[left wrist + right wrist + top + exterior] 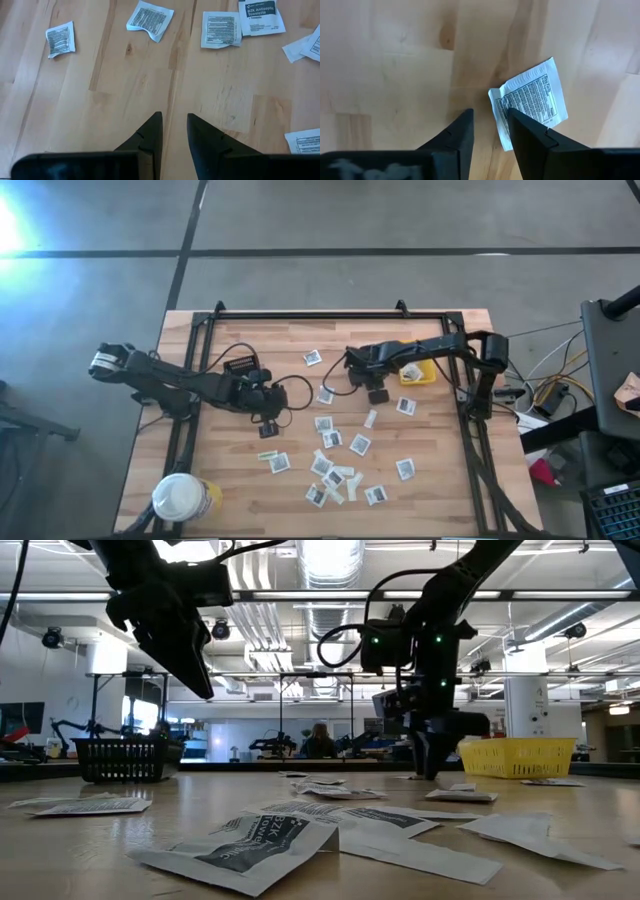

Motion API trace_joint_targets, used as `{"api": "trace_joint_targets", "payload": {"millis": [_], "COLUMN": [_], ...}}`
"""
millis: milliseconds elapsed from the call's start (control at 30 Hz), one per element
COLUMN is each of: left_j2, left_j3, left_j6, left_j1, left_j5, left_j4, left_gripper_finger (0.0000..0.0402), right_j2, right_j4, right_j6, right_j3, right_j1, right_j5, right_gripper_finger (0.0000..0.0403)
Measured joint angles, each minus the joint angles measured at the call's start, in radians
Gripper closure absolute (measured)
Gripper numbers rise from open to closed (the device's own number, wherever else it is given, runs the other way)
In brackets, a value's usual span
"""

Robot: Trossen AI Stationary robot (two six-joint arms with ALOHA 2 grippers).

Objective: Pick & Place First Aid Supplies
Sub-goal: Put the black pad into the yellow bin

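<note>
Several white first aid packets (330,438) lie flat and scattered on the wooden table, with a few narrow strips (370,418) among them. My left gripper (174,119) is open and hangs above bare wood left of the packets (268,425); in the low view it is raised clear of the table (190,665). My right gripper (489,114) is open and lowered to the table beside the yellow bin (430,768). One printed packet (532,97) lies flat beside one of its fingers (527,132), which covers the packet's corner. My right gripper points down at the table from above, and one finger (527,132) overlaps the corner of the printed packet (506,107). I cannot tell whether that finger touches it. The packet lies flat on the wood, its left edge inside the gap between the fingers.
A small yellow bin (417,371) stands just right of my right gripper. The round white-lidded yellow tub (182,498) sits at the table's near left corner. A black frame (300,315) runs along the table's edges. Bare wood lies left of my left gripper.
</note>
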Motion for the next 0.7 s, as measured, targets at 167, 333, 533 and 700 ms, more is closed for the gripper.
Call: {"api": "trace_joint_targets", "payload": {"millis": [167, 333, 533, 700], "left_j2": [0.0, 0.0, 0.0, 0.0], "left_j3": [0.0, 0.0, 0.0, 0.0], "left_j6": [0.0, 0.0, 0.0, 0.0], "left_j1": [0.0, 0.0, 0.001, 0.001], "left_j5": [0.0, 0.0, 0.0, 0.0], "left_j4": [0.0, 0.0, 0.0, 0.0], "left_gripper_finger": [0.0319, 0.0319, 0.0319, 0.0319], "right_j2": [0.002, 0.002, 0.003, 0.0], "right_j4": [0.007, 0.013, 0.014, 0.01], "right_j6": [0.031, 0.045, 0.045, 0.044], "right_j3": [-0.001, -0.001, -0.001, -0.001], "right_j1": [-0.007, -0.007, -0.007, -0.008], "right_j5": [0.001, 0.01, 0.016, 0.015], "right_gripper_finger": [0.031, 0.0348, 0.0376, 0.0393]}}
